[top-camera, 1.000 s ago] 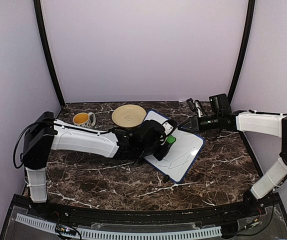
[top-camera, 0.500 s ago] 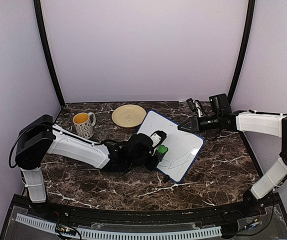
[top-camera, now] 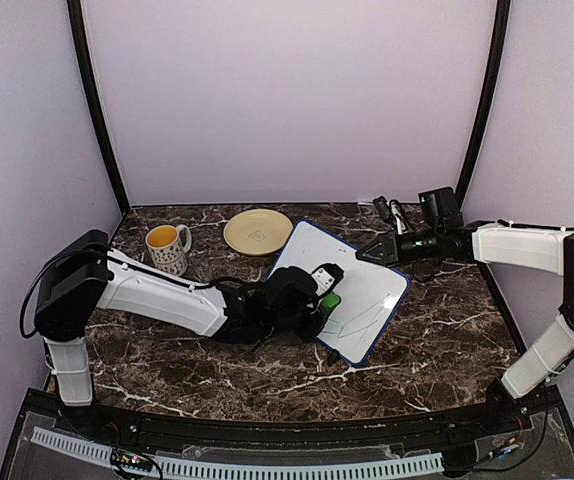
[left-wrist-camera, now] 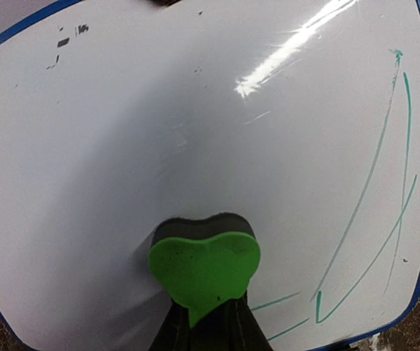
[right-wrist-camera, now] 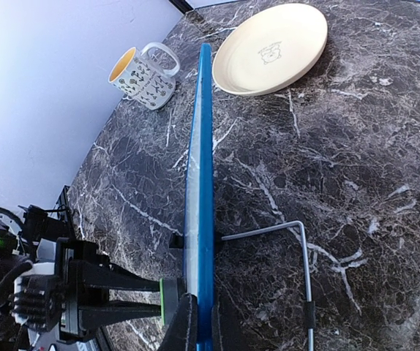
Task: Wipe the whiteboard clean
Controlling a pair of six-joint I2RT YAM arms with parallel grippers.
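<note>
The whiteboard (top-camera: 362, 295), white with a blue frame, stands tilted on the marble table, with thin green lines on its lower right part (left-wrist-camera: 375, 219). My left gripper (top-camera: 324, 296) is shut on a green heart-shaped eraser (left-wrist-camera: 204, 267), whose dark pad presses against the board's lower middle. My right gripper (top-camera: 365, 250) is shut on the board's upper edge; in the right wrist view the board shows edge-on (right-wrist-camera: 201, 183) between the fingers, with its wire stand (right-wrist-camera: 298, 248) behind it.
A round yellow plate (top-camera: 257, 231) lies behind the board's left corner. A patterned mug (top-camera: 168, 247) with a yellow inside stands left of the plate. Pale walls and dark posts close in the table at the back and sides.
My left gripper with the eraser swept down and left across the board, then moved slightly back to the right. The right arm and the board stayed still.
</note>
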